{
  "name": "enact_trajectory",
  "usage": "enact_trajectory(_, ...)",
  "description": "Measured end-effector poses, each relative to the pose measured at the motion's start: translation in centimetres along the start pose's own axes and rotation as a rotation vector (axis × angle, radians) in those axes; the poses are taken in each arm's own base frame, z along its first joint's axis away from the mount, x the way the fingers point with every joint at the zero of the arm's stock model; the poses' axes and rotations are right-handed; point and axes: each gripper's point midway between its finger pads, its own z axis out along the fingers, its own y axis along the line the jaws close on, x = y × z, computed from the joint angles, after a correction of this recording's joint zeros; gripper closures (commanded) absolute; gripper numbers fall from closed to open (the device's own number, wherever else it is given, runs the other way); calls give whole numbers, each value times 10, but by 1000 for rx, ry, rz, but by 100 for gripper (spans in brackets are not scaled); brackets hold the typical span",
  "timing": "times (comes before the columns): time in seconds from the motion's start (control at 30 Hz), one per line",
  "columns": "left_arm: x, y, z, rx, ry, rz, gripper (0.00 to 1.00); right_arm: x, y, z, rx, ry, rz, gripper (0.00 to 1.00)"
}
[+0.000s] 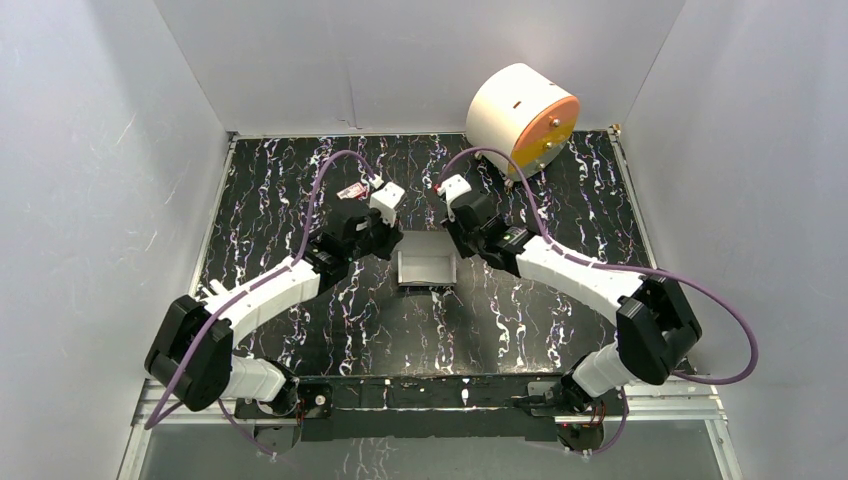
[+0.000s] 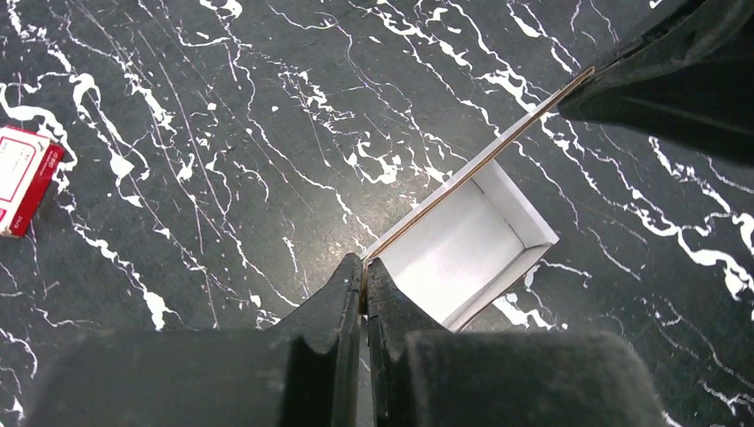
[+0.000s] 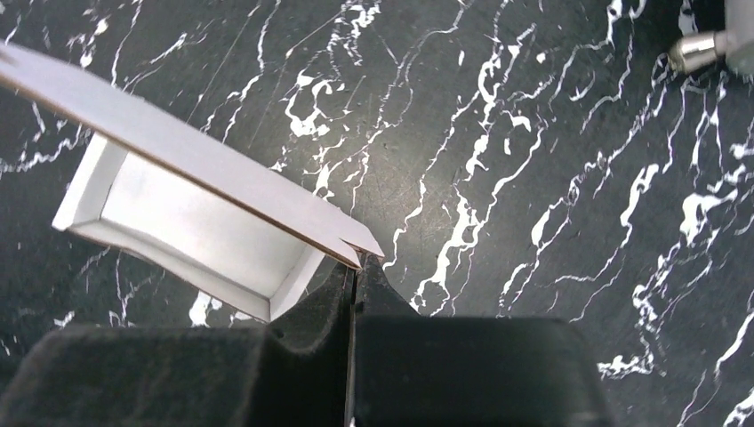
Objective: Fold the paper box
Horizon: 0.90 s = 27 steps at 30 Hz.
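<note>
The paper box (image 1: pixel 426 268) is a small white open-topped tray held between the two arms at mid-table. In the left wrist view its far wall runs as a thin edge from my fingers up to the right arm, and the white inside (image 2: pixel 462 245) shows. My left gripper (image 2: pixel 364 271) is shut on the left end of that wall. In the right wrist view the box (image 3: pixel 196 222) hangs to the left, and my right gripper (image 3: pixel 355 267) is shut on the wall's right corner. In the top view the left gripper (image 1: pixel 391 243) and the right gripper (image 1: pixel 457 240) flank the box.
A big white cylinder with an orange face (image 1: pixel 522 118) stands at the back right. A small red and white item (image 1: pixel 351 190) lies at the back, behind the left gripper, and also shows in the left wrist view (image 2: pixel 25 178). White walls enclose the black marbled table (image 1: pixel 560 330).
</note>
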Motion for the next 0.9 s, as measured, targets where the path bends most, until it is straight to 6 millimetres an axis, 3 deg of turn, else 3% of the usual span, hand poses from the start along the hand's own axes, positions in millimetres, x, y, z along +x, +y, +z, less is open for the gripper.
enact_trajectory(0.3, 1, -6, 3, -192, -24, -156, 100, -2, -7, 7, 187, -6, 263, 96)
enact_trajectory(0.47, 5, -5, 5, -333, -42, -159, 100, -4, -6, 13, 266, -1, 344, 93)
enact_trajectory(0.9, 11, 20, 9, -642, -118, -141, 100, -4, 7, 25, 392, -11, 480, 96)
